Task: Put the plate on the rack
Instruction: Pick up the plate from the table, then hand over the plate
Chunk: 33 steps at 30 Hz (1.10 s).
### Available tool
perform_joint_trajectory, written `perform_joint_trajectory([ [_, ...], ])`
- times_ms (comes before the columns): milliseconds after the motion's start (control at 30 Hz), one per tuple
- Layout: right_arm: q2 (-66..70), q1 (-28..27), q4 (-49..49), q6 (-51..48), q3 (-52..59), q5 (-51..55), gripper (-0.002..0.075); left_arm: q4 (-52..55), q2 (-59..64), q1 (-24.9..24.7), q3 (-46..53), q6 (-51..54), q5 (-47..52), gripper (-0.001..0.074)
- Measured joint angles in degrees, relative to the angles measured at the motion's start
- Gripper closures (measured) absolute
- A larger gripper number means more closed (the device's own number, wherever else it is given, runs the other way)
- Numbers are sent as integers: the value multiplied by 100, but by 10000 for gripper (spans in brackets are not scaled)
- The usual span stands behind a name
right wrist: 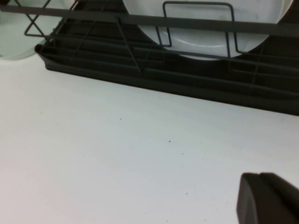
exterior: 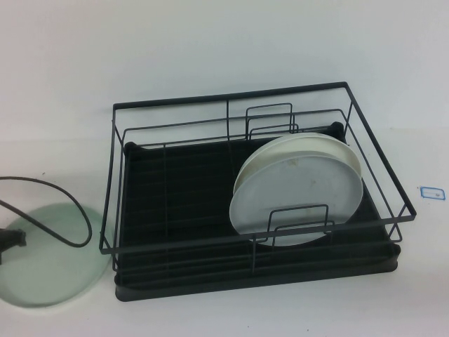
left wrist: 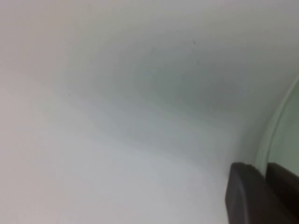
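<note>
The pale mint-green plate [exterior: 49, 263] lies low at the table's front left, beside the rack's left end. My left gripper [exterior: 12, 239] is at the plate's left edge. In the left wrist view its two dark fingers [left wrist: 247, 196] stand close together astride the plate's rim [left wrist: 280, 126], shut on it. The black wire rack [exterior: 182, 232] stands in the middle of the table. My right gripper [right wrist: 259, 176] is out of the high view. It hangs shut and empty over bare table in front of the rack [right wrist: 163, 79], and the plate [right wrist: 11, 37] shows far off.
Two white plates [exterior: 298, 189] lean upright in the rack's right half and show in the right wrist view [right wrist: 201, 37]. A black cable [exterior: 70, 210] loops over the mint plate. A small blue-edged label [exterior: 431, 192] lies at the right.
</note>
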Motion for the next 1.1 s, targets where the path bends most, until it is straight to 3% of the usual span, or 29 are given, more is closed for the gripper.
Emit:
perform_joint_trajectory([
  [567,0,0,49,-9,0,-48,708,-7,-2268,0,12,123,-146,731],
  [800,0,0,142,-9,0,-169,708,-702,-2918,0,34,397,-125,731],
  [967,0,0,1217,-103,0,-190,708,-2304,-3544,-194,34,2090,-144,731],
  [1100,0,0,2934,-1411,0,-11,708,-4011,-3897,-791,34,3775,29,731],
])
